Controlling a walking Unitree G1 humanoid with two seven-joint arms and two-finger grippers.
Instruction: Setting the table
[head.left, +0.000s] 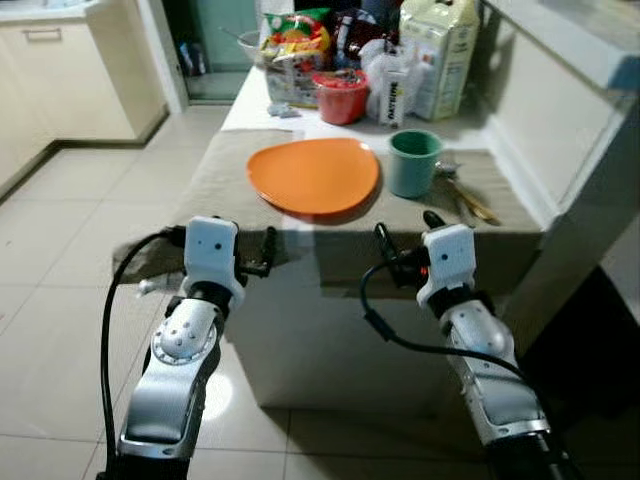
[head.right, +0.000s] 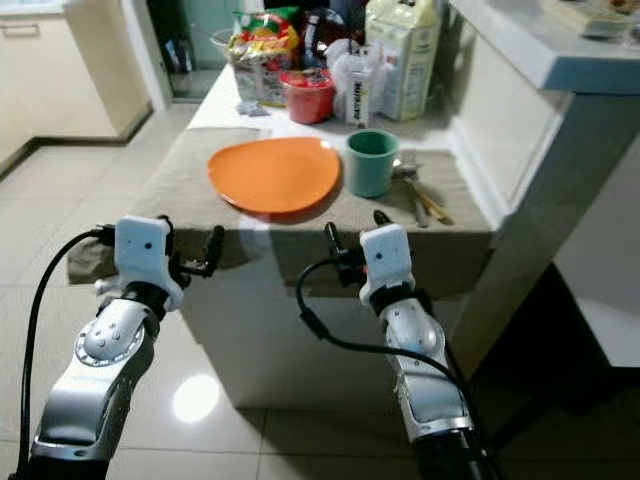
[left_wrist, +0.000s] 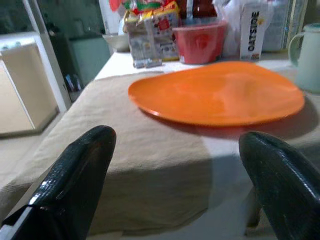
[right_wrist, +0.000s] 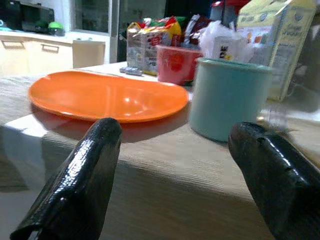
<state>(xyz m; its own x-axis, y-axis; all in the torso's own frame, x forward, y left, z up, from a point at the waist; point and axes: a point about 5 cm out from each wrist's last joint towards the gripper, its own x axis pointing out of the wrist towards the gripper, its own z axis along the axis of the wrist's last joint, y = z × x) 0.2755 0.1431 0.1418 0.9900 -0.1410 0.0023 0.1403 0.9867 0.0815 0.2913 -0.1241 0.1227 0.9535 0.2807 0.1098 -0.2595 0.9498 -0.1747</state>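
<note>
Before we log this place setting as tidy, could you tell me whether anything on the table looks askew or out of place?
Mostly tidy: the flat orange plate and teal mug sit upright on the beige cloth. The cutlery right of the mug lies slanted and bunched, and packaged groceries crowd the far end.

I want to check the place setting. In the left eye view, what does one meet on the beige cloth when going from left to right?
Orange plate → green mug → cutlery lying just right of the mug.
</note>
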